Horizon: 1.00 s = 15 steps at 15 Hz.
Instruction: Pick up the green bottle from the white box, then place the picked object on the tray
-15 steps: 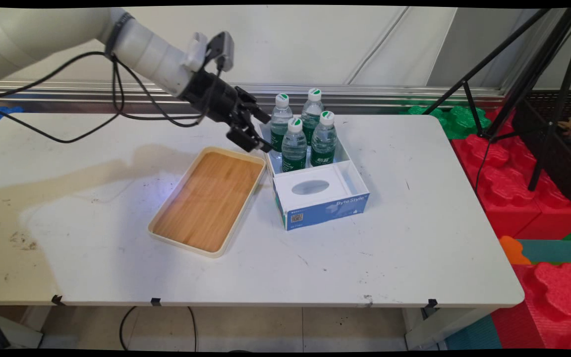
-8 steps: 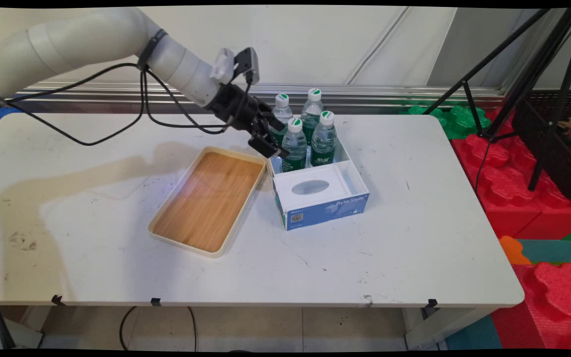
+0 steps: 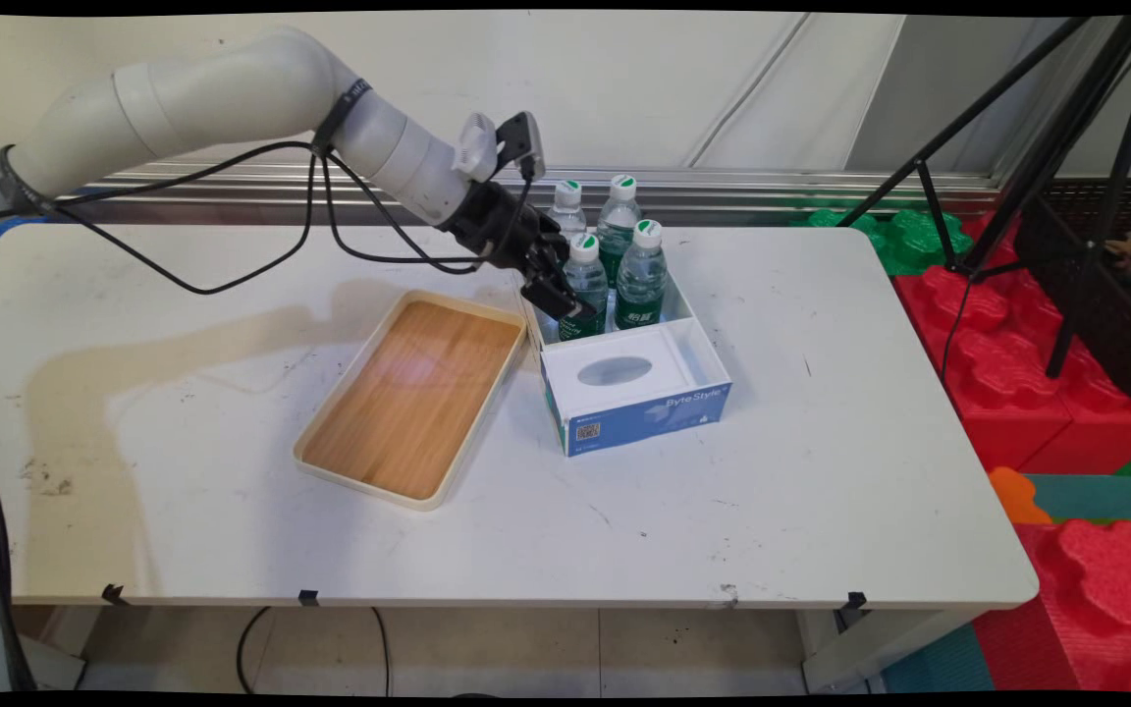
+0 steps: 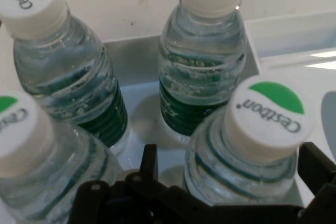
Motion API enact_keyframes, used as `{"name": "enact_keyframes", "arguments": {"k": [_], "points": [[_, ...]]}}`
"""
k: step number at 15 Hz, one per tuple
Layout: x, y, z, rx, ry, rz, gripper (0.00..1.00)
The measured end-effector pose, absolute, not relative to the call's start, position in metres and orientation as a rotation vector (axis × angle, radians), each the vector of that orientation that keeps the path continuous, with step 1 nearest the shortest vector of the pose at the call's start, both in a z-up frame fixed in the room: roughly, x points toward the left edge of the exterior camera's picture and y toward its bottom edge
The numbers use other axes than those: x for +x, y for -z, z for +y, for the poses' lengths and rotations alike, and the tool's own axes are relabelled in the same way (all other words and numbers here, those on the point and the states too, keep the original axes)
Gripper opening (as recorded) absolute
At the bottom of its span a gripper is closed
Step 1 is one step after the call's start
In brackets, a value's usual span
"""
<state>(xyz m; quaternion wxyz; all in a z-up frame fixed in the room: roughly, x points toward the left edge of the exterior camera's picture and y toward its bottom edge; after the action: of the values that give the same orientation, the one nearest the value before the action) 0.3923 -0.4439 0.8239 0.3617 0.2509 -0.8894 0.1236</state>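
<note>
Four bottles (image 3: 615, 260) stand in the box (image 3: 639, 383); none on the tray (image 3: 413, 398). Claw (image 3: 565, 295) spread, straddling the near-left bottle (image 4: 254, 145), not yet clenched.

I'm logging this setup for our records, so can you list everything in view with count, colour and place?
water bottles: four, clear with green labels and white-and-green caps, upright in the far part of the box
box: one, white inside with a blue front, right of table centre; its near part has a white panel with an oval opening
tray: one, wood-coloured floor with cream rim, left of the box
table: one, white, scuffed
foam blocks: several, red, green and orange, on the floor at right
tripod: one, black, far right
arm: one, white, black cables hanging, from upper left
gripper: one, black, fingers open either side of the near-left bottle
</note>
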Motion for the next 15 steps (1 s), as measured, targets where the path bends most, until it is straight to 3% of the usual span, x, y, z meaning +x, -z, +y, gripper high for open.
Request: {"name": "enact_keyframes", "arguments": {"k": [6, 7, 15], "points": [[0.3848, -0.8152, -0.4509, 0.656, -0.315, -2.281, 1.0], [0.384, -0.8144, -0.4516, 0.656, -0.313, -2.279, 0.0], [0.3849, -0.8192, -0.4512, 0.656, -0.316, -2.253, 0.0]]}}
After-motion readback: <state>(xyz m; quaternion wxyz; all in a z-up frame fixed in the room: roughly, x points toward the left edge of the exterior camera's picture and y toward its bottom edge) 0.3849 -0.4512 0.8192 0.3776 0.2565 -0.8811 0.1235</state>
